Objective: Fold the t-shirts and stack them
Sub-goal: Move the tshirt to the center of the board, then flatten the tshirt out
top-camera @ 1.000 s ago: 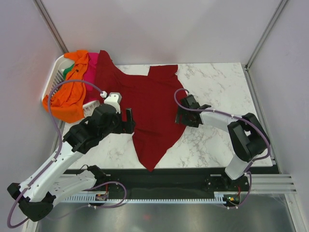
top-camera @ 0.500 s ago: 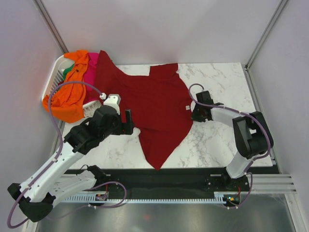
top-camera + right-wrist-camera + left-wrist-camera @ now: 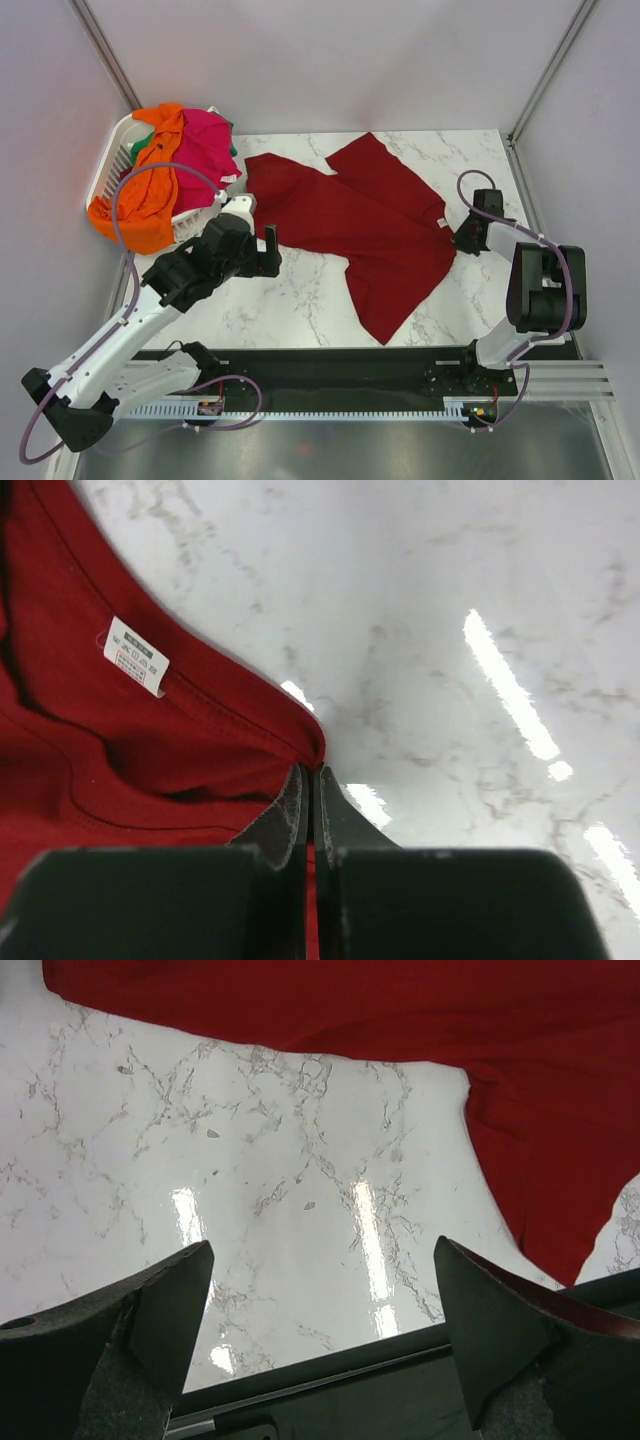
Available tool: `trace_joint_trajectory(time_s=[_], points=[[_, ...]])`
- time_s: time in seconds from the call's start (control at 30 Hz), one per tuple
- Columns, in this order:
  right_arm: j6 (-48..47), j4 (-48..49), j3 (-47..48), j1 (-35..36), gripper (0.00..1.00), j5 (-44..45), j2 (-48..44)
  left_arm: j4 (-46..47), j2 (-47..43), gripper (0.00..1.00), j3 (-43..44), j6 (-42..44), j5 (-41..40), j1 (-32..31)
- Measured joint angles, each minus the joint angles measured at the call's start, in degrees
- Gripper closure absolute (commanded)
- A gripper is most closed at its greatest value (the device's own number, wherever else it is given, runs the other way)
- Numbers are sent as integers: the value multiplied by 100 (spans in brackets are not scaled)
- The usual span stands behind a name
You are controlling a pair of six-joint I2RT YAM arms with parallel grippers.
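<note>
A dark red t-shirt (image 3: 370,225) lies spread and rumpled across the marble table, its neck with the white label (image 3: 136,655) toward the right. My right gripper (image 3: 458,238) is shut on the neck edge of the dark red t-shirt (image 3: 150,750), the cloth pinched between its fingertips (image 3: 290,805). At the shirt's left edge my left gripper (image 3: 268,250) hangs open over bare marble, nothing between its fingers (image 3: 175,1295). Orange (image 3: 150,195), hot pink (image 3: 205,145) and green (image 3: 140,148) t-shirts are heaped in the white laundry basket (image 3: 112,150) at the back left.
The marble table (image 3: 300,300) has a black rail (image 3: 330,360) along its near edge. Metal frame posts (image 3: 545,70) and grey walls close in the back and sides. The basket fills the back left corner.
My right gripper has closed on the shirt's neck and pulled it to the right. The dark red shirt has slid off the basket and now lies wholly on the table. The left arm has hardly moved.
</note>
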Motion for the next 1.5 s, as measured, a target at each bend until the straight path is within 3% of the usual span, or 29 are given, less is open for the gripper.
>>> trace_joint_trajectory(time_s=[0.03,0.07,0.1,0.17,0.27,0.4,0.57,0.7,0.9,1.03,1.27,1.5], points=[[0,-11,-24,-72,96,26,-26,0,31,1,0,0,9,0],[0,-31,-35,-146,64,55,-42,0,61,1,0,0,20,0],[15,-33,-37,-203,47,39,-44,-2,94,1,0,0,28,0],[4,37,-31,-260,21,44,-85,-7,153,1,0,-4,24,0],[-109,-26,-28,-203,13,122,-214,-9,345,0,-4,-70,-98,0],[-199,-568,50,149,9,479,-472,15,955,0,-4,-232,-275,192],[-280,-1064,409,1038,11,861,-1394,243,1740,3,-13,-317,175,1220],[-308,-1086,487,1932,17,459,-2105,535,2308,2,11,-326,505,1991],[-240,-1058,258,3462,21,-184,-1576,1010,3383,3,251,-337,929,2437],[-144,-1102,122,4328,30,-262,-1040,1237,3851,5,361,-339,1106,2629],[26,-1099,76,4533,41,-103,-739,1399,3976,5,411,-343,1228,2739],[44,-975,15,4533,45,-70,-551,1436,4009,6,413,-345,1239,2857]])
